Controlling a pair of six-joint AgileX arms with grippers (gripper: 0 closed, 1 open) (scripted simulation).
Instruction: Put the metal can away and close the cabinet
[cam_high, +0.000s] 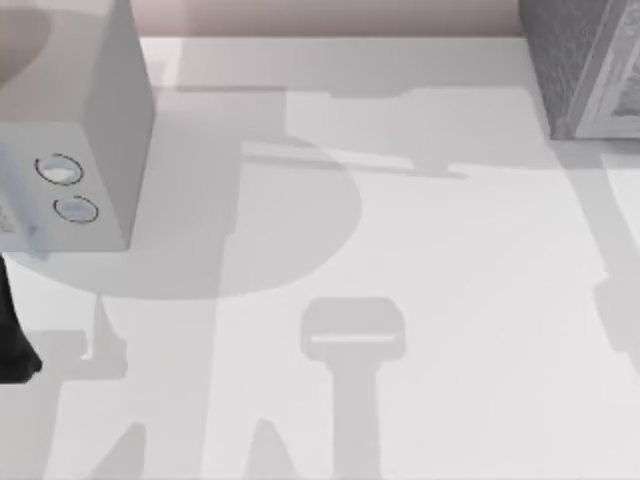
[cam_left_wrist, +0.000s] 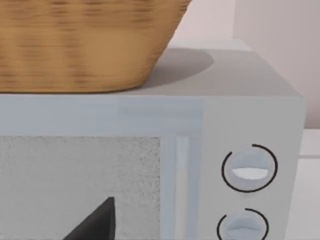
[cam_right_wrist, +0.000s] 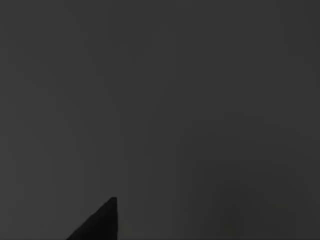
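The cabinet (cam_high: 590, 70), a dark grey speckled box with a paler framed front, stands at the table's far right corner, partly cut off by the top view's edge. The metal can is out of view. My left arm (cam_high: 14, 335) rises dark at the left edge of the table, just in front of the pale grey box. A dark part of my left gripper (cam_left_wrist: 97, 225) pokes in close before that box's speckled window. The right wrist view is dark.
A smooth pale grey box (cam_high: 100, 120) with two round rings (cam_high: 60, 170) stands at the far left. A woven basket (cam_left_wrist: 85, 45) sits on top of it. Arm shadows fall across the white table (cam_high: 450, 300).
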